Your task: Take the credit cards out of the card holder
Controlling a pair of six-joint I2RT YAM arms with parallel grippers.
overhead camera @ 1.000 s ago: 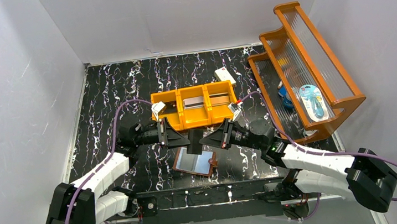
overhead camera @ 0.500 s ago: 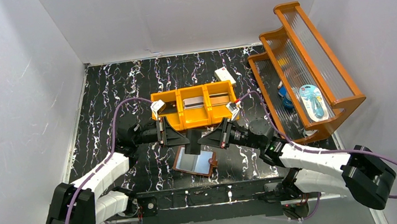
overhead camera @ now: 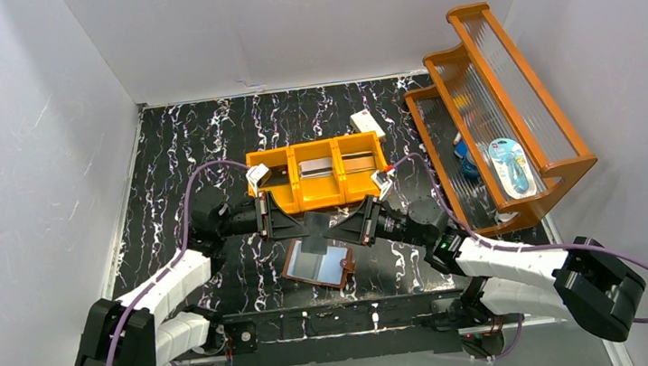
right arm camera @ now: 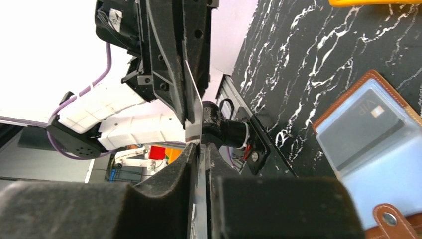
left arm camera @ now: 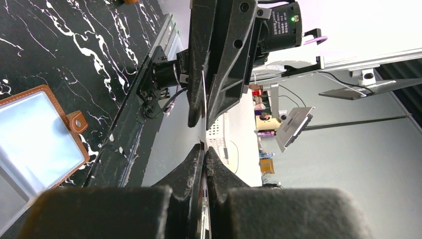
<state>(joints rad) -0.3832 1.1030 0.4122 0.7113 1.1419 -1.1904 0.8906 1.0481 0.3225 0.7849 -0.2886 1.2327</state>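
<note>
Two arms meet at mid-worktop [overhead camera: 206, 132], just in front of the orange tray [overhead camera: 331, 198].

Credit cards, counted: we see one dark card [right arm camera: 193, 114] held on edge in the air between the two pincers. A second card [right arm camera: 366, 127], black with "VIP" on it, sits in a clear pocket of the card holder [left arm camera: 35, 142]. In the tray, the middle compartment holds one flat grey card [overhead camera: 315, 167]. The right compartment holds another flat piece [overhead camera: 360, 163], which we cannot identify with certainty. The left compartment is dark and partly hidden by the left wrist.

Card holder: one, lying open on the worktop below the pincers, pale inner faces up, its brown snap tab [left arm camera: 76, 121] at the edge.

Left pincer [left arm camera: 204, 154]: jaws fully closed, pinching one end of the airborne card.

Right pincer [right arm camera: 200, 149]: its fingers stand on both sides of the card's opposite end with only a very narrow gap. We cannot tell whether they press the card or have just let go.

Other items: one cream-white box [overhead camera: 367, 122] behind the tray, and one orange tiered rack [overhead camera: 510, 82] at the right edge.
</note>
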